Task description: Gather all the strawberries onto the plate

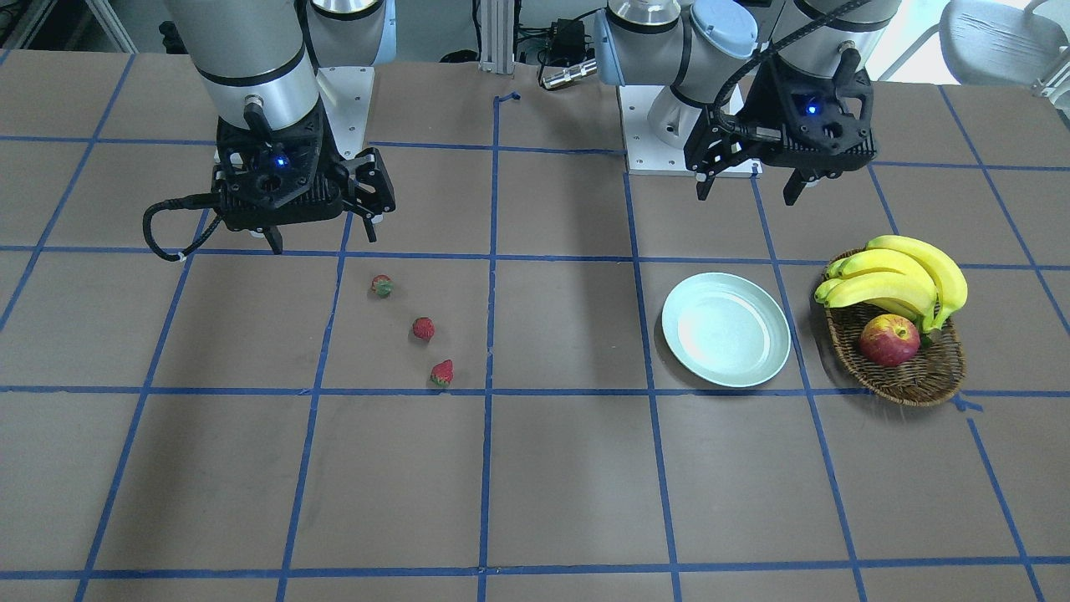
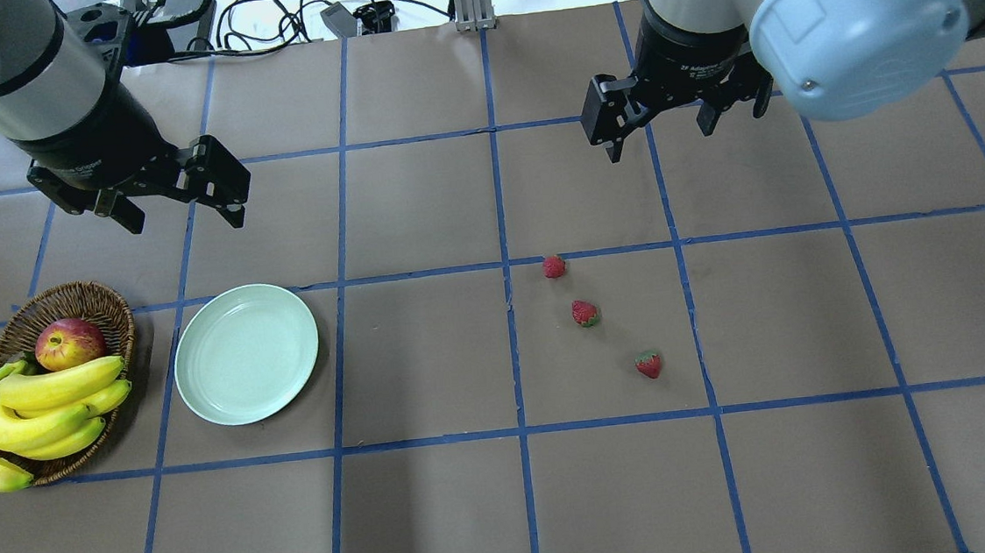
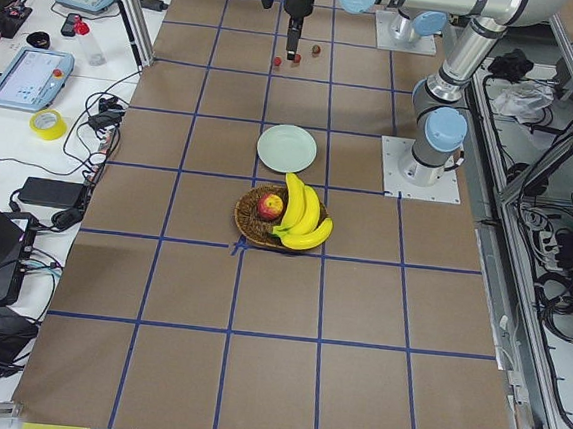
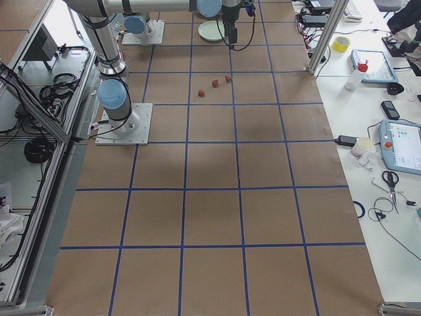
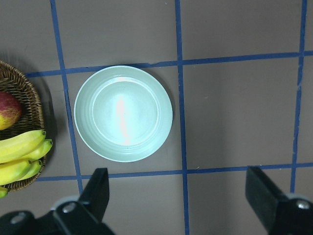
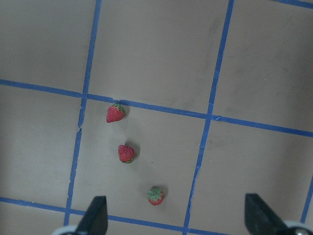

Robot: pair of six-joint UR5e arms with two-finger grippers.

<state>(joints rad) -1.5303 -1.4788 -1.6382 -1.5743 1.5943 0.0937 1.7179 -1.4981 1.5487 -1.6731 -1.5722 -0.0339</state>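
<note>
Right, three strawberries lying in a slanting row on the table, none touching, the far one just beside a blue tape line. Well apart, over on my left side, sits the mint-green plate, flat on the table, just beside the wicker basket holding an apple and a bunch of bananas. My right fingers hang spread wide above the strawberries, gripping nothing. My left fingers hang spread wide above the plate, likewise gripping nothing.

probably lab: taped-grid table, teach pendants
</note>
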